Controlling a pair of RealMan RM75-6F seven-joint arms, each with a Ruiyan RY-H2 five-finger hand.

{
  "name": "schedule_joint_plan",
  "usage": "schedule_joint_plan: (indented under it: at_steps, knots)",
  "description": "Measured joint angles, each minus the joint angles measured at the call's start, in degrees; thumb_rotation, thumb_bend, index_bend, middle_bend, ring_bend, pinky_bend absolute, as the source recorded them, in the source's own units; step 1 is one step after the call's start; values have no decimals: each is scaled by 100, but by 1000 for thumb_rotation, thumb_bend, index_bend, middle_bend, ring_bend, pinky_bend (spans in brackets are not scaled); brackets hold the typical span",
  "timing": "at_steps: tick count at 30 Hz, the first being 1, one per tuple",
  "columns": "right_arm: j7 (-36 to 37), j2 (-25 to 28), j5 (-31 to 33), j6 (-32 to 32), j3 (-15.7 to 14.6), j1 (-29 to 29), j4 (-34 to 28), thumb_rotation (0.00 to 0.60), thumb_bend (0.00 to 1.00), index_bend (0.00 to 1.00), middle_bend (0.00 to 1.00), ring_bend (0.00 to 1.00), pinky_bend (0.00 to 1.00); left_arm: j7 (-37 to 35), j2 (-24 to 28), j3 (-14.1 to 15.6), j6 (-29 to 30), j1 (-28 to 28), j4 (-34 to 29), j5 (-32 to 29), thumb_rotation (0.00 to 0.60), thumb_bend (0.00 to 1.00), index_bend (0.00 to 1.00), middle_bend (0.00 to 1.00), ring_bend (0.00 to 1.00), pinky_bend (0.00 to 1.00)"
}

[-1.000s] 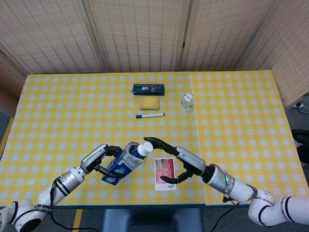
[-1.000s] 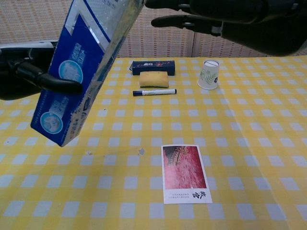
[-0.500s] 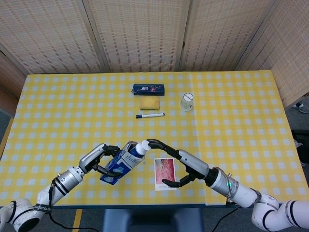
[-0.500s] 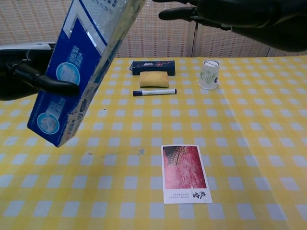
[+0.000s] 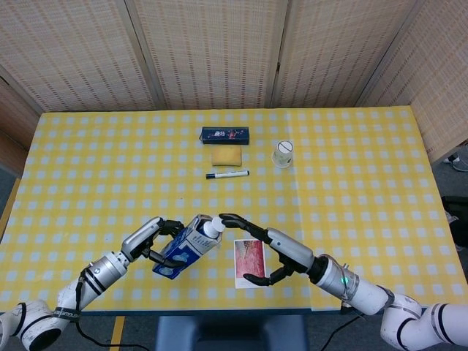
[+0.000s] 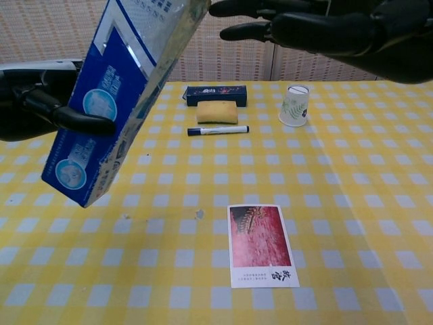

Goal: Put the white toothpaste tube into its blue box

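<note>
Toothpaste tube pokes out of the tilted blue box that the left hand fingers are clamped on, right hand fingers spread beside its cap.

A table covered in a yellow and white checked cloth fills the scene. Toward the far side, near the middle, a dark blue box lies flat, and just in front of it rests a yellow sponge. Just nearer than the sponge lies a marker pen with a dark cap at its left end. To the right of the sponge stands a paper cup. Near the front edge lies a red picture card.
</note>
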Motion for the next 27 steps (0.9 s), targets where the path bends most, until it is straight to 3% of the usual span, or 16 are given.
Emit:
schedule_joint_plan:
  at_steps: [27]
  knots:
    - [-334, -47, 311, -907, -17, 356, -200, 600, 398, 0, 0, 52, 31, 58, 47, -1, 8, 20, -69, 38, 600, 197, 646, 651, 588, 543]
